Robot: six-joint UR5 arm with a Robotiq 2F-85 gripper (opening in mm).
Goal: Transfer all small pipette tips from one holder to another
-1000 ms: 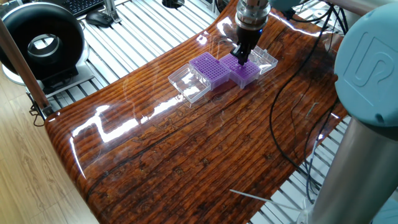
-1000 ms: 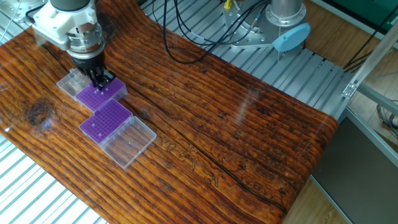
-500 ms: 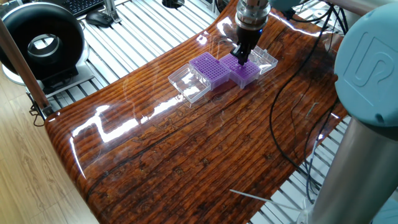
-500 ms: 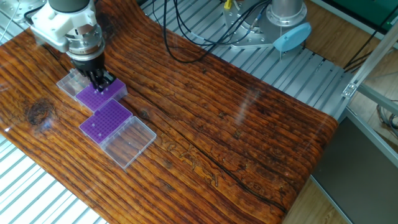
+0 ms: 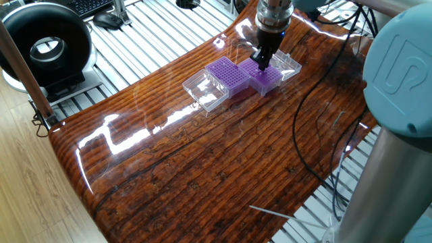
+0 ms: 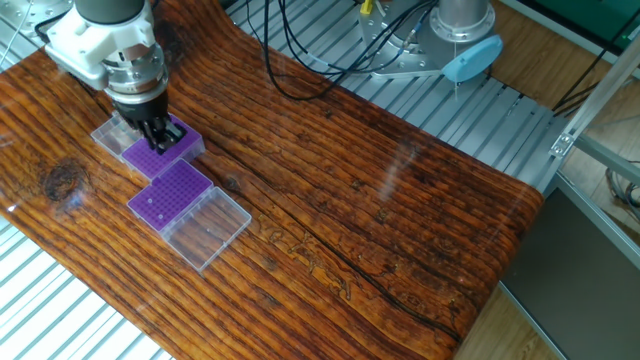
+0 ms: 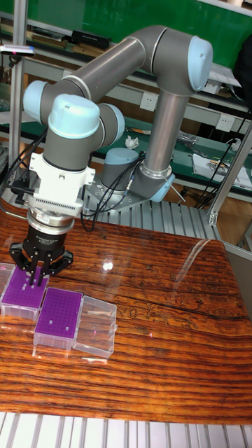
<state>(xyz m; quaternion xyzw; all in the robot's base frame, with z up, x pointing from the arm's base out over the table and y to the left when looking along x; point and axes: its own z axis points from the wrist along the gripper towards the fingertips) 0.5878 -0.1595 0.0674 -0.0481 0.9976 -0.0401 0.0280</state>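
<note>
Two purple grid holders stand side by side on the wooden table. My gripper [image 6: 160, 140] [image 7: 36, 278] [image 5: 262, 64] hangs straight down with its fingertips at the top face of the farther holder [image 6: 168, 152] [image 7: 21, 297] [image 5: 266, 77]. A few small pipette tips [image 7: 25, 285] show as pale specks on that holder beside the fingers. The other holder [image 6: 172, 190] [image 7: 57, 318] [image 5: 226, 73] shows a couple of pale specks in its purple grid too. The black fingers stand close together, and whether they grip a tip is too small to tell.
Each holder has a clear lid folded open flat on the table: one lid [image 6: 205, 225] [image 7: 94, 334] on the near side, the other lid [image 6: 112, 130] [image 5: 289, 64] behind the gripper. Black cables [image 6: 300, 70] trail over the table's far edge, and ribbed metal decking surrounds the table.
The gripper has shifted slightly over the farther holder and stays at about the same height. The holders and lids have not moved.
</note>
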